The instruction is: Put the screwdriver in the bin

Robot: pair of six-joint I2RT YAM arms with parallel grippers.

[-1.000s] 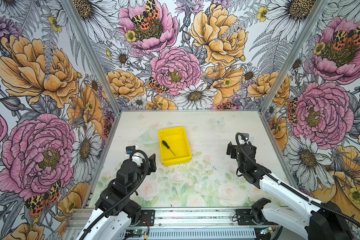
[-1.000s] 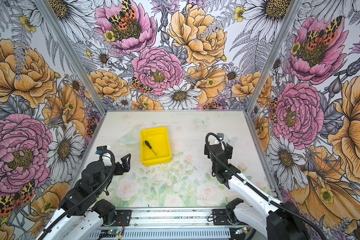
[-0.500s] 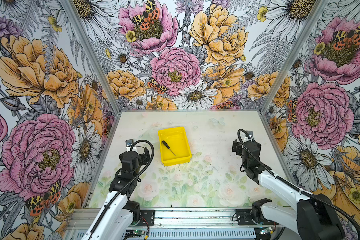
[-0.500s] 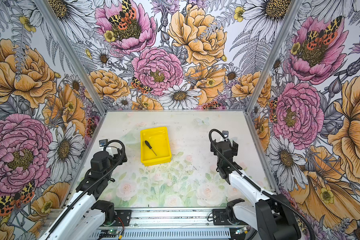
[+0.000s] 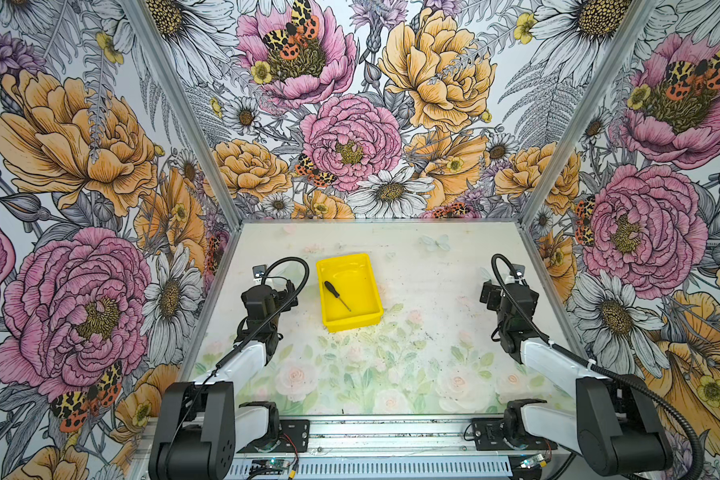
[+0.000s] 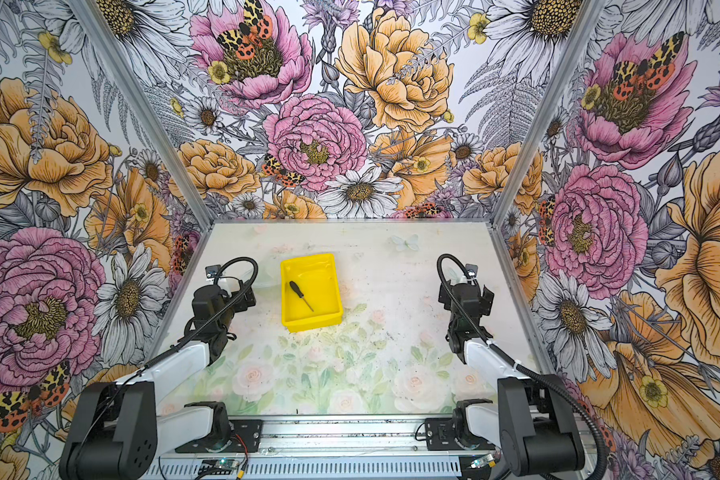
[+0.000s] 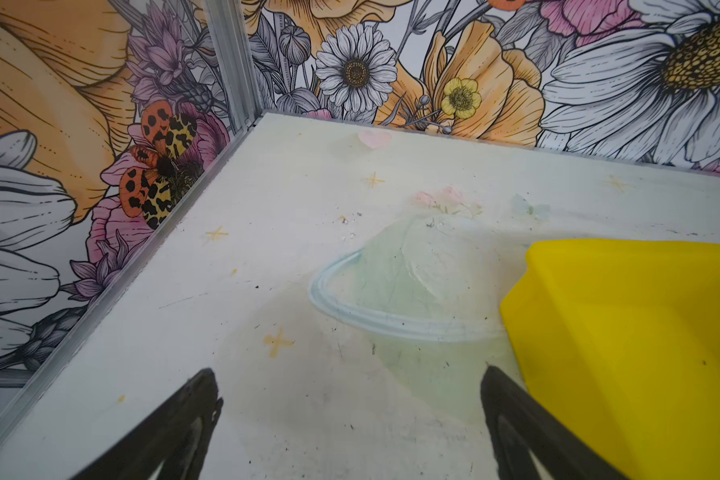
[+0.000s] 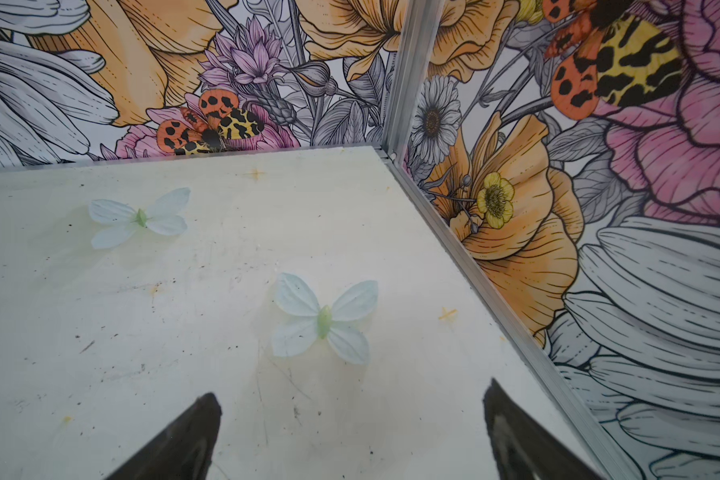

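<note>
At mid-frame in both top views the screwdriver [image 5: 336, 294] lies inside the bin [image 5: 342, 257]; left gripper [image 7: 350, 372] and right gripper [image 8: 351, 391] are spread wide, holding nothing

surface: pale floral-printed table [image 5: 433, 299] | on it: yellow bin [image 5: 354, 325] (left of centre, flat on its base)

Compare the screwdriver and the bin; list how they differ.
Colour: the screwdriver is black and silver, the bin plain yellow. Shape: the screwdriver is slim, the bin broad and rectangular. Pose: the screwdriver lies diagonally inside the bin, which sits flat. Shared: neither is being held.
</note>
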